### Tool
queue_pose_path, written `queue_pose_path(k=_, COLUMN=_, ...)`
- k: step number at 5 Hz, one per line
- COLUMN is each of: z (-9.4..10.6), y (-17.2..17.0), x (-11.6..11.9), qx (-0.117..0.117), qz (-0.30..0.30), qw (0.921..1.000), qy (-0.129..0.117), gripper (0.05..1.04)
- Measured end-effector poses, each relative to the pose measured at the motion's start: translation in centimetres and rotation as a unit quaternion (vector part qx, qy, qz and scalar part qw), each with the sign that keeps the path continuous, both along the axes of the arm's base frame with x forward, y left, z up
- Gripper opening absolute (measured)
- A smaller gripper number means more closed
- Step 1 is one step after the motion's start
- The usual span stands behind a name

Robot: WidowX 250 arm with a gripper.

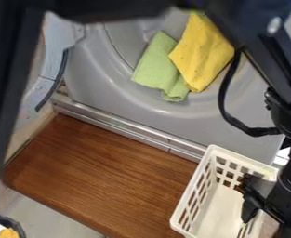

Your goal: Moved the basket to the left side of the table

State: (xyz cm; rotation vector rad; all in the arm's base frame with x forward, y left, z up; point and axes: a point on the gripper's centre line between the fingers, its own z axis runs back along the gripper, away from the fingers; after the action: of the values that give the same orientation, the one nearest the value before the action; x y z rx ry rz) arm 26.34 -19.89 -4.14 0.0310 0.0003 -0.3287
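The white plastic basket [200, 191], with square-holed walls, stands at the lower right, over the right part of the brown wooden table. Its inside looks empty where it shows. My black gripper [252, 199] is at the basket's right side, partly over its inside, and covers part of the right wall. Whether it holds that wall is unclear.
The brown wooden table [104, 172] extends left from the basket. Behind it runs a metal rail [122, 128] below a grey washer-like front, where a green cloth [157, 65] and a yellow cloth [203, 51] lie. A dark container with yellow contents shows at bottom left.
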Motion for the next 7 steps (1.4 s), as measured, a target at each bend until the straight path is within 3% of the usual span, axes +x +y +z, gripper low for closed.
queue_pose_path(k=1, z=-0.4, y=0.2, x=0.0, qx=-0.001, qz=-0.007, qw=0.9999, qy=0.010, gripper=0.364)
queue_pose_path(k=2, z=-0.3, y=0.5, x=0.2, qx=0.002, qz=-0.003, qw=0.9999, qy=0.016, gripper=0.210)
queue_pose_path(k=4, z=0.3, y=0.9, x=-0.2, qx=0.005, qz=-0.009, qw=0.9999, qy=0.012, gripper=0.129)
queue_pose_path(k=6, z=7.1, y=2.8, x=-2.3, qx=0.013, qz=0.012, qw=0.9961, qy=-0.086, gripper=0.092)
queue_pose_path(k=7, z=9.7, y=5.9, x=-4.6, qx=-0.003, qz=0.048, qw=0.9944, qy=-0.095, gripper=0.091)
